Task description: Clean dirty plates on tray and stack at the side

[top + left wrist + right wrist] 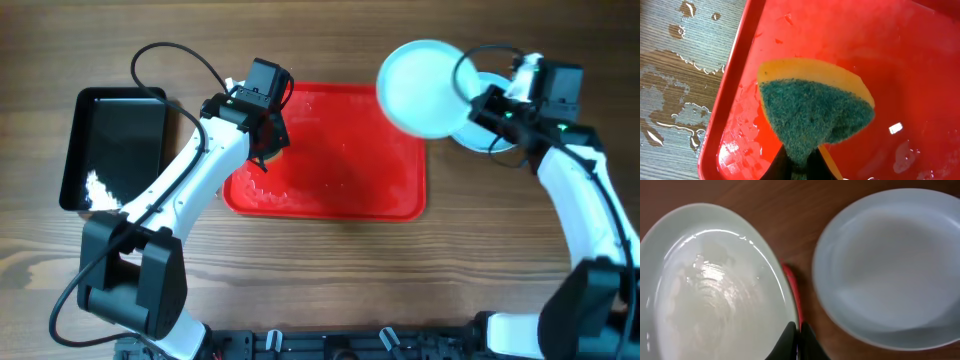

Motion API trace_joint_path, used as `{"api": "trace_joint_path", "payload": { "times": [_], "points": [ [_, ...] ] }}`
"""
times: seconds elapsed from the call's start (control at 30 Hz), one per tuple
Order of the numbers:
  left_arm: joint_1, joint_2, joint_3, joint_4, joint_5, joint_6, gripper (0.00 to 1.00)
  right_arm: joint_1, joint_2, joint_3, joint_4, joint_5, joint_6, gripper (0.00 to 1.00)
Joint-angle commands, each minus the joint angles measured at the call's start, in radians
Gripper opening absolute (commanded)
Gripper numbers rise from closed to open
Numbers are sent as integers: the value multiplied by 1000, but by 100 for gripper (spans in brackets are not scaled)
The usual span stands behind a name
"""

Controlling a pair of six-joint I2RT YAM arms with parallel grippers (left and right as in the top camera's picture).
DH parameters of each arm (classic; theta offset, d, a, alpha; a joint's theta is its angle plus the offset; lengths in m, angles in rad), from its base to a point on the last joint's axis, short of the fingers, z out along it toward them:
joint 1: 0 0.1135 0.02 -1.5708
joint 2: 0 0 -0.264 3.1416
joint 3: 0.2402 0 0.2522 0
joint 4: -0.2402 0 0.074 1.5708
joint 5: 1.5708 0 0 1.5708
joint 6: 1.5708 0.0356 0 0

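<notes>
left pincer (799, 169) clenched on sponge (812, 107) – over red tray (732, 80), right pincer (797, 341) gripping pale plate (715, 290) by rim

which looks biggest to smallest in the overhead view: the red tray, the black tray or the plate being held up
1. red tray
2. black tray
3. held plate. It is lifted nearer the camera, so it likely looks larger than it is, but it still looks smallest.

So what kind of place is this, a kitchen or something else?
Likely a robot test bench, not a kitchen: a wooden table, a wet red tray, the left pincer shut on a sponge, the right pincer holding a plate.
</notes>
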Motion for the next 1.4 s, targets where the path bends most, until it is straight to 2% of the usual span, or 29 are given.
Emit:
{"api": "trace_joint_path", "payload": {
  "times": [0.0,0.17,0.23,0.37,0.43,0.57,0.63,0.7,0.73,0.77,0.83,0.93,1.1,1.17,1.27,1.37],
  "points": [
    [0,8,-6,-3,2,-10,4,-111,76,-13,45,-27,207,4],
    [0,8,-6,-3,2,-10,4,-194,126,-13,66,55,225,4],
    [0,8,-6,0,2,-10,4,-202,140,-13,58,145,233,4],
    [0,8,-6,9,28,-10,4,-201,152,-13,61,182,235,8],
    [0,8,-6,9,28,-10,4,-201,154,-13,61,232,270,17],
    [0,8,-6,10,28,-10,4,-201,154,-13,72,180,280,56],
    [0,8,-6,16,28,-10,4,-199,154,-13,74,80,275,64],
    [0,8,-6,19,28,-10,4,-190,154,-13,92,-81,255,68],
    [0,8,-6,20,27,-10,4,-168,154,-13,116,-204,203,69],
    [1,8,-6,21,27,-10,4,-148,154,-13,122,-243,192,71],
    [1,8,-6,36,27,-10,4,-77,154,-13,117,-252,174,75],
    [2,8,-6,54,25,-10,4,106,154,-13,109,-245,117,80],
    [41,8,-6,45,8,-10,4,407,154,-13,111,-117,151,84],
    [77,8,-6,40,-7,-9,4,500,154,-13,111,-64,150,100],
    [182,8,-6,18,-26,-10,4,610,154,-18,75,171,190,100],
    [275,8,-6,11,-26,-9,4,633,154,-37,76,217,345,100]
  ]
}}
